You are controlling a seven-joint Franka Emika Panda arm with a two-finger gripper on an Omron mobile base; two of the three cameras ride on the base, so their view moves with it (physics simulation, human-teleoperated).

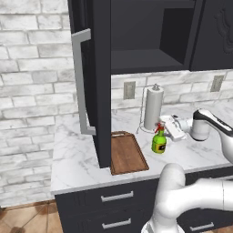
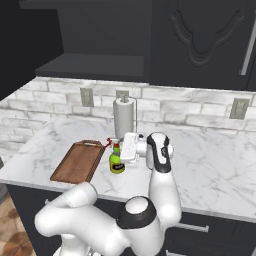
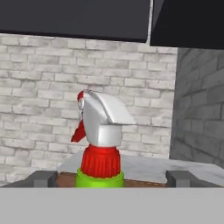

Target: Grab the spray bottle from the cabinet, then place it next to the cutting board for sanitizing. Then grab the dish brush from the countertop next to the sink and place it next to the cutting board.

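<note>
Left base: I see spray bottle [image 1: 159, 140] upright on the countertop [image 1: 77, 154], just right of the cutting board [image 1: 127, 153]; cabinet [image 1: 98, 77] door open. Right base: gripper [image 2: 121, 148] level with the nozzle. Hand view: fingertips [image 3: 43, 178] spread wide either side of the bottle neck, not touching.
</note>
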